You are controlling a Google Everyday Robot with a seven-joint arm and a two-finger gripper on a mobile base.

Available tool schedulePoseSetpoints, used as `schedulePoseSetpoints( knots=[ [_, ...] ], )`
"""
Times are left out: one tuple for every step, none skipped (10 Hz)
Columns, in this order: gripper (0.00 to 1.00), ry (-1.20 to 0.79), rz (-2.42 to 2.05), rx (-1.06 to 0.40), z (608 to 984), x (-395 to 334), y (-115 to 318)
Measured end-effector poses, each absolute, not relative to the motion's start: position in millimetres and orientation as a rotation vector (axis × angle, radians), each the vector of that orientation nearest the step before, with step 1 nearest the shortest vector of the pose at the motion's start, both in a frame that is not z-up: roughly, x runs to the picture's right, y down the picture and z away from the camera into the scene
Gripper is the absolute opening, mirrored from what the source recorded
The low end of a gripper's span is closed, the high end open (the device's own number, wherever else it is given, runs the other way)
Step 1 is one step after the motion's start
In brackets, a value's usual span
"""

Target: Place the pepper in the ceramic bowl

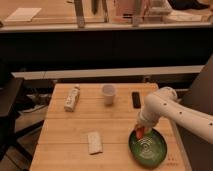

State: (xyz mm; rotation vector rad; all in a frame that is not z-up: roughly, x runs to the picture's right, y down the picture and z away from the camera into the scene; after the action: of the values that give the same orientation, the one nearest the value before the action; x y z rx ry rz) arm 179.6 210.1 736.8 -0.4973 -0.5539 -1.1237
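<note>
Pincer (140,131) with slim red-orange pepper (139,133) over green ceramic bowl's (148,148) rim.

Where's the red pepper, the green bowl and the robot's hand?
pepper (138,133), camera view: on its red-orange body, at the bowl's left rim.
ceramic bowl (155,151), camera view: on its green inside wall.
gripper (141,130), camera view: at its fingertips, by the pepper.
</note>
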Motion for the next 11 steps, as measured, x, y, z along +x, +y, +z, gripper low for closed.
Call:
schedulePoseSetpoints(
  knots=[
    [0.13, -0.554, -1.124, -0.497, 737.0, 179.7, 210.6],
    [0.13, -0.554, -1.124, -0.497, 737.1, 179.8, 211.0],
    [0.13, -0.555, -1.124, -0.497, 737.3, 179.7, 211.3],
    [0.13, -0.555, -1.124, -0.497, 737.4, 179.8, 211.8],
    [0.13, -0.556, -1.125, -0.497, 737.5, 179.9, 212.3],
    [0.16, -0.556, -1.125, -0.497, 737.7, 179.9, 212.8],
    [0.2, -0.557, -1.125, -0.497, 737.9, 180.0, 213.4],
    [0.21, -0.557, -1.126, -0.497, 737.9, 180.0, 213.5],
    [0.22, -0.557, -1.126, -0.497, 738.0, 180.0, 214.0],
    [0.26, -0.558, -1.126, -0.498, 738.2, 180.1, 214.5],
    [0.25, -0.559, -1.126, -0.498, 738.3, 180.2, 215.1]
  ],
)
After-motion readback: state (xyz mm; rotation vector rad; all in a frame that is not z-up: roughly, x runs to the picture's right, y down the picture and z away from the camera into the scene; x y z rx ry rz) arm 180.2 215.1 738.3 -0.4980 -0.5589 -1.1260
